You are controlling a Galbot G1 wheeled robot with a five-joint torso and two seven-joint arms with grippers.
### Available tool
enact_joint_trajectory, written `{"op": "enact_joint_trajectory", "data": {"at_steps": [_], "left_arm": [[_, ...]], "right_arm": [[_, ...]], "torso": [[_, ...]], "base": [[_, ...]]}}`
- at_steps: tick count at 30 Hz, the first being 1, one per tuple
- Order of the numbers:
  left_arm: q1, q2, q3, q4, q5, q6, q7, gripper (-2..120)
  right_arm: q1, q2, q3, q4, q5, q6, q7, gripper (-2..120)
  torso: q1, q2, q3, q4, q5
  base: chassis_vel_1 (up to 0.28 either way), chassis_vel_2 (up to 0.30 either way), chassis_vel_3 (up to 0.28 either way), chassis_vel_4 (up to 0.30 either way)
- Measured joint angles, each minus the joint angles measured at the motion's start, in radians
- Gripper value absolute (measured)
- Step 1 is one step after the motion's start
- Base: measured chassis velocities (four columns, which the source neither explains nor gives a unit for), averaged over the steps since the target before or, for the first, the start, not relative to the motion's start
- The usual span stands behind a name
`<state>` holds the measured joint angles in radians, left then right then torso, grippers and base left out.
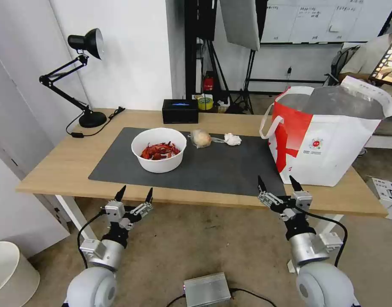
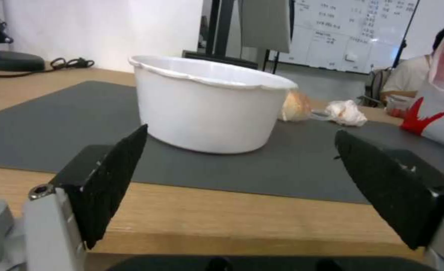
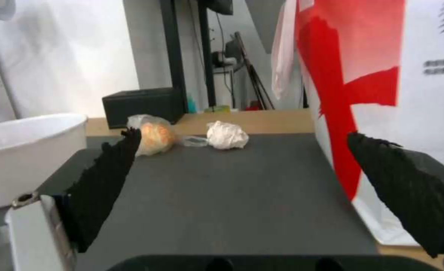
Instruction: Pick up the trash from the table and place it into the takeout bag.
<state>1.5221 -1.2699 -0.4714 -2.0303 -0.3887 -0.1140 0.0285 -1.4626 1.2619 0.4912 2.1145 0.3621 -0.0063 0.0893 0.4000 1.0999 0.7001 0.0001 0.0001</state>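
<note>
A white round bowl of red crayfish shells stands on the dark grey mat of the wooden table. To its right lie a yellowish clear-plastic wad and a crumpled white tissue. The takeout bag, white with a red side panel, stands open at the table's right end. My left gripper hangs open off the table's front edge, short of the bowl. My right gripper is open at the front edge beside the bag, facing the wad and tissue.
A small black box sits at the table's back edge. A black desk lamp stands at the back left with its cord on the wood. A grey metal unit lies on the floor between my arms.
</note>
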Motion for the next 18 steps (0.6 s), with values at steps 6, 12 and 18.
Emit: {"op": "enact_joint_trajectory", "data": {"at_steps": [6,12,18], "left_arm": [[0.000,0.012,0.012,-0.001,0.002,-0.002,0.006,100],[0.008,0.009,-0.007,-0.016,0.001,-0.008,0.007,100],[0.014,0.013,-0.020,-0.034,-0.002,-0.008,0.007,100]], "right_arm": [[0.115,-0.017,-0.017,-0.060,0.057,-0.045,0.025,100],[0.226,-0.050,-0.055,-0.134,0.119,-0.080,0.045,100],[0.369,-0.063,-0.133,-0.215,0.180,-0.116,0.076,100]], "torso": [[0.000,0.000,0.000,-0.0002,-0.0002],[0.000,0.000,0.000,-0.0001,0.0000],[0.000,0.000,0.000,-0.0001,-0.0001]], "base": [[0.000,0.000,0.000,0.000],[0.000,0.000,0.000,0.000],[0.000,0.000,0.000,0.000]]}}
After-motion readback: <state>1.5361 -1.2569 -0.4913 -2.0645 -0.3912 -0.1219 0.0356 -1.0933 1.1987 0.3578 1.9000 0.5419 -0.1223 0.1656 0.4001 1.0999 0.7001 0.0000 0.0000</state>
